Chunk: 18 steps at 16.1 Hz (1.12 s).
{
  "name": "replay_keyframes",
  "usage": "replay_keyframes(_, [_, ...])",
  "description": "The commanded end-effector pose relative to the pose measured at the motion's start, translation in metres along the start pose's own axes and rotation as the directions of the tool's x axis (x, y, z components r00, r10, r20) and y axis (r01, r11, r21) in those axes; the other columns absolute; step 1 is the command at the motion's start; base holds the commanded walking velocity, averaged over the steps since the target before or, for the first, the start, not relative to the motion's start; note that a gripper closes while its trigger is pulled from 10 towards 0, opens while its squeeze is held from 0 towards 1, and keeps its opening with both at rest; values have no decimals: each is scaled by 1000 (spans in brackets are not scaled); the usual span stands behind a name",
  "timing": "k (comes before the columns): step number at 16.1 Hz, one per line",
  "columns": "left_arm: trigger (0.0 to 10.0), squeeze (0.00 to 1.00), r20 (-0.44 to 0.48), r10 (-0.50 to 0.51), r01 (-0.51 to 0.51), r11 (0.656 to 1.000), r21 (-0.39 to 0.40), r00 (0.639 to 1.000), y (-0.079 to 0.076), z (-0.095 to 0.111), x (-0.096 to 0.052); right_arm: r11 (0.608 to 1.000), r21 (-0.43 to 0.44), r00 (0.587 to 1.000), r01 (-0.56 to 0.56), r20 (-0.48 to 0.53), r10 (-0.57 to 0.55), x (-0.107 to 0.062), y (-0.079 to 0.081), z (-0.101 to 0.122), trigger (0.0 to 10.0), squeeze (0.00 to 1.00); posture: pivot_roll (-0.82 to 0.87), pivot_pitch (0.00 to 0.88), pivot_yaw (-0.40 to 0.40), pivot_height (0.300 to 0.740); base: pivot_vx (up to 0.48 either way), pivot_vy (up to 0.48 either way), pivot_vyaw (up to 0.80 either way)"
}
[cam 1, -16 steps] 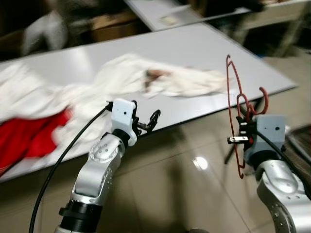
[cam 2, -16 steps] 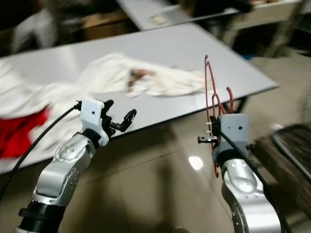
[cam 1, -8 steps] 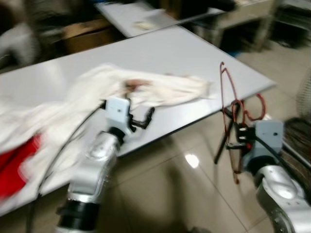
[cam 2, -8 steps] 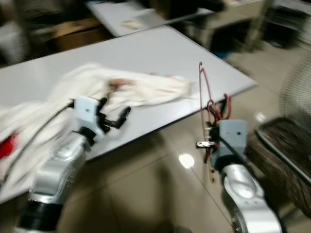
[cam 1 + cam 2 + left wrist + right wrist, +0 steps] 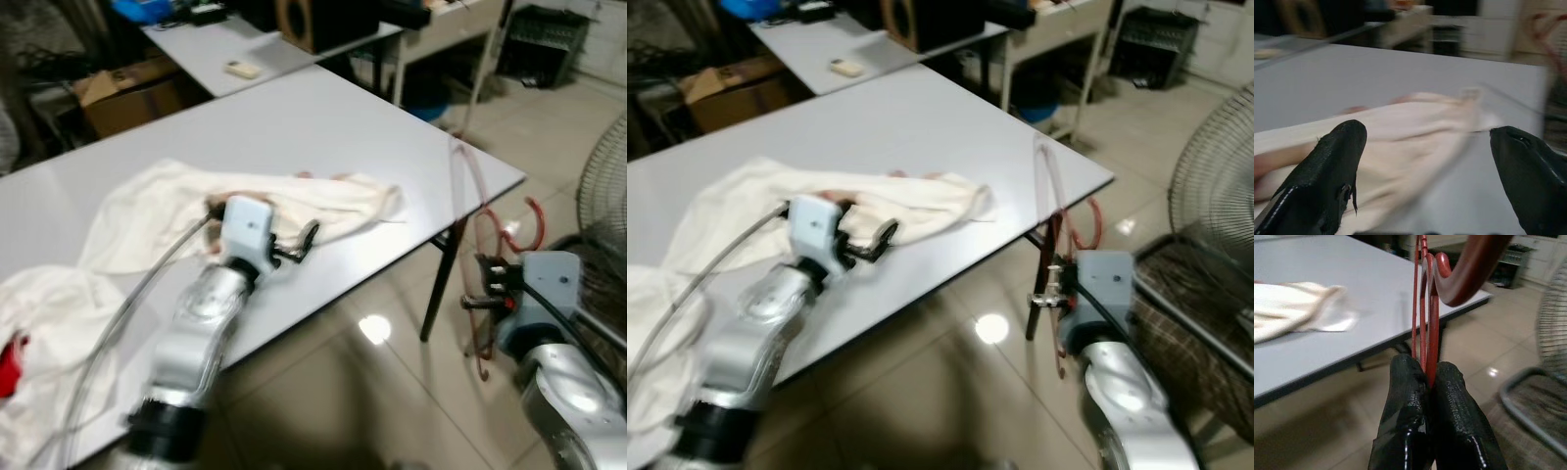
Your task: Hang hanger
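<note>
Two pincers: right pincer (image 5: 1429, 377) clamps red hanger (image 5: 1427, 308); left pincer (image 5: 1425, 166) gapes.

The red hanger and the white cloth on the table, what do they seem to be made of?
The red hanger, pinched in the right gripper, looks like thin metal wire with a glossy red coating: slim rods and a shiny curved hook. It could be plastic; the pictures leave it open. The white cloth looks like soft matte fabric, perhaps cotton: it lies in loose wrinkles and folds on the table.
</note>
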<state>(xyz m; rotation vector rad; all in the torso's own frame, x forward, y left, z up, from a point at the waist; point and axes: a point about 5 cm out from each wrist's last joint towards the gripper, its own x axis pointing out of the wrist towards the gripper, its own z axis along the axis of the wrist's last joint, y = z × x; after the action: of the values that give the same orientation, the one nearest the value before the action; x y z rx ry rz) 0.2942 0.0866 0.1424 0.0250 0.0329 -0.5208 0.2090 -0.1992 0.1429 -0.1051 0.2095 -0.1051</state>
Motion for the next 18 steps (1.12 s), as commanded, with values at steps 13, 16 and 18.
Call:
replay_keyframes(13, [1098, 0, -262, -178, 224, 962, 158, 949, 4, -38, 55, 999, 17, 999, 30, -37, -30, -8, -7, -11, 10000, 0, -168, 0, 136, 740, 0, 0, 0])
replay_keyframes(16, [78, 0, -275, -97, 170, 952, 256, 957, 11, -36, 68, 999, 17, 999, 34, -33, -33, -8, -7, -10, 10000, 0, -178, 0, 142, 740, 0, 0, 0])
replay_keyframes(18, [0, 0, -285, -108, 186, 947, 261, 952, 11, -37, 71, 999, 18, 999, 32, -35, -32, -8, -6, -11, 10000, 0, -180, 0, 145, 740, 0, 0, 0])
